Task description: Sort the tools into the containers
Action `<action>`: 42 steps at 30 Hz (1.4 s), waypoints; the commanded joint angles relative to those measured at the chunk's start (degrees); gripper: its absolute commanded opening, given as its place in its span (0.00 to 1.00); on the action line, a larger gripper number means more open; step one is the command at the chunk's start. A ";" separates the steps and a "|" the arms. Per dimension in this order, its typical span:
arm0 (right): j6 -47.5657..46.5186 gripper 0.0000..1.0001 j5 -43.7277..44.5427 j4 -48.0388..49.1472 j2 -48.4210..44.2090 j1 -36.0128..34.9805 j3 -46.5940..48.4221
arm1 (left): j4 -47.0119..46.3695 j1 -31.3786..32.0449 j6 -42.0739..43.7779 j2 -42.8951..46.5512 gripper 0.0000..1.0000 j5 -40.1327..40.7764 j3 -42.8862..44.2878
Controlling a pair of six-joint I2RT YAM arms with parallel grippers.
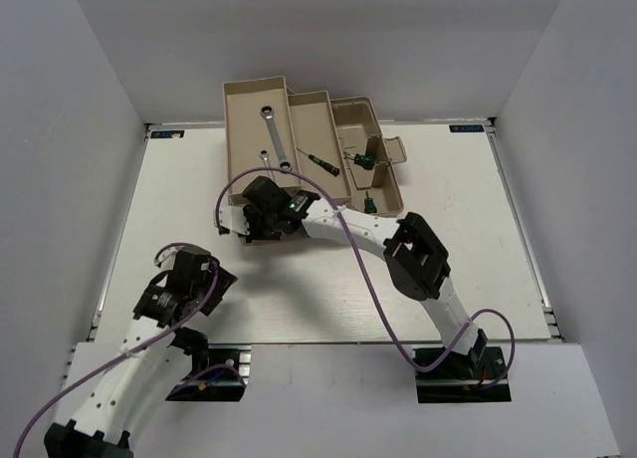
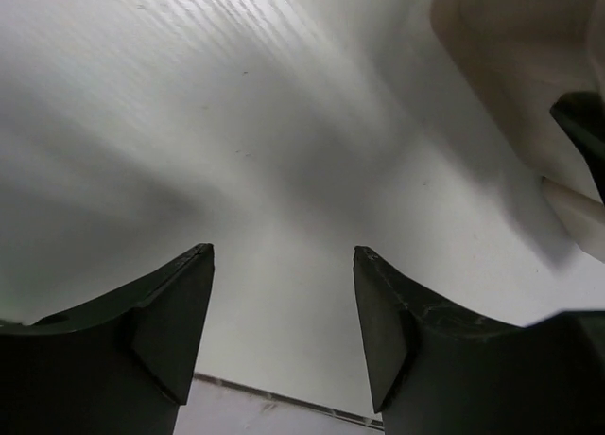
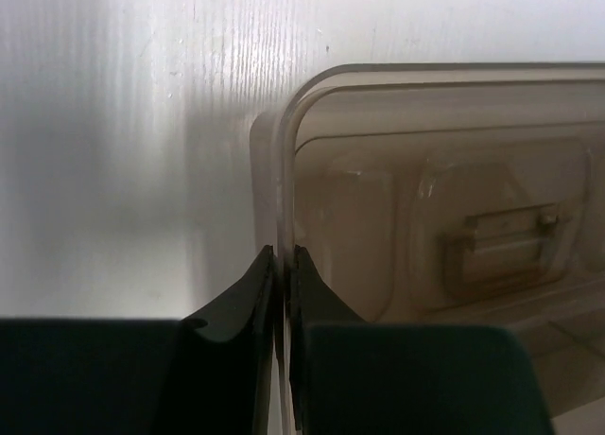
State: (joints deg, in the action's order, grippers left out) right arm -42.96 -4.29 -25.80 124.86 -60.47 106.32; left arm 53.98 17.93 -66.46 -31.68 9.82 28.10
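The fold-out toolbox (image 1: 368,129) stands at the back centre with two beige trays spread to its left. The left tray (image 1: 244,100) holds a long silver wrench (image 1: 276,134). The middle tray (image 1: 314,114) holds a thin screwdriver (image 1: 320,161). Green-handled screwdrivers lie in the toolbox base (image 1: 361,160) and at its near end (image 1: 369,204). My right gripper (image 1: 251,216) (image 3: 284,252) is shut on the rim of the translucent brown lid (image 3: 425,189). My left gripper (image 1: 207,277) (image 2: 284,255) is open and empty over the bare table.
White walls close in the white table (image 1: 448,259) on three sides. My right arm (image 1: 418,254) stretches across the middle toward the toolbox. A purple cable (image 1: 358,269) loops along it.
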 commanded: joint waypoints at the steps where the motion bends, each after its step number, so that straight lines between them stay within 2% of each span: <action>1: 4.97 0.00 1.40 -1.26 -10.76 1.14 7.92 | -11.77 -0.27 -1.13 -5.29 0.71 -5.25 -3.48; 4: 8.67 0.00 -2.46 -2.41 -14.55 2.63 8.99 | -21.60 -0.79 -1.13 -9.35 0.68 -8.67 -6.99; 10: 15.35 0.00 -12.99 -0.57 -24.99 5.08 0.47 | -38.31 -2.72 -1.75 -21.57 0.65 -12.98 -8.23; 11: 15.54 0.00 -14.67 0.83 -27.19 5.36 -2.67 | -41.29 -2.73 -1.75 -22.89 0.65 -14.64 -8.23; 12: 15.45 0.00 -20.61 1.28 -28.26 6.06 -6.09 | -47.76 -3.42 -1.75 -26.03 0.65 -15.70 -8.76; 15: 15.63 0.00 -27.22 3.74 -34.22 6.76 -16.01 | -57.46 -4.74 0.00 -33.24 0.65 -20.10 -5.96; 17: 15.54 0.00 -28.83 4.18 -35.99 6.77 -17.98 | -58.81 -5.27 2.80 -41.04 0.65 -22.21 -0.19; 20: 15.10 0.00 -29.90 2.34 -36.88 6.68 -20.01 | -57.84 -5.80 5.10 -46.44 0.66 -22.83 7.20; 24: 14.83 0.00 -27.44 2.34 -36.62 6.59 -21.95 | -55.04 -6.86 7.74 -47.77 0.66 -23.44 13.99; 27: 14.14 0.48 -27.08 -1.33 -35.13 6.41 -19.67 | -53.10 -7.38 8.54 -49.79 0.66 -24.68 17.25; 28: 12.48 0.67 -27.95 -3.53 -35.12 6.59 -17.31 | -53.10 -7.39 8.54 -49.79 0.66 -24.68 17.25; 31: 10.28 0.72 -30.41 -6.09 -37.84 6.59 -15.28 | -53.10 -7.91 9.15 -49.79 0.66 -25.37 18.83; 33: 8.87 0.70 -30.60 -5.84 -39.77 6.41 -15.44 | -51.79 -8.53 9.68 -51.54 0.66 -25.90 20.59; 37: 7.19 0.56 -20.95 -1.72 -46.37 6.15 -18.25 | -51.78 -9.06 10.21 -54.18 0.66 -26.44 23.66; 38: 7.71 0.44 -11.71 1.25 -48.20 6.06 -19.04 | -51.78 -9.06 10.73 -54.80 0.66 -26.96 25.32; 40: 8.33 0.30 -4.97 4.60 -49.18 6.50 -19.48 | -49.76 -9.06 11.43 -56.29 0.66 -26.96 28.05; 41: 7.55 0.18 3.77 6.27 -50.66 6.59 -20.10 | -49.76 -9.06 12.22 -57.95 0.66 -26.96 30.94; 42: 6.93 0.13 13.08 9.86 -51.11 6.68 -22.28 | -48.54 -9.06 12.23 -58.75 0.66 -26.96 32.53</action>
State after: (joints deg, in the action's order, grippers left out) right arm -34.83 -14.11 -25.74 75.75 -54.15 86.78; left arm 4.84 8.78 -55.92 -89.56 -14.85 54.72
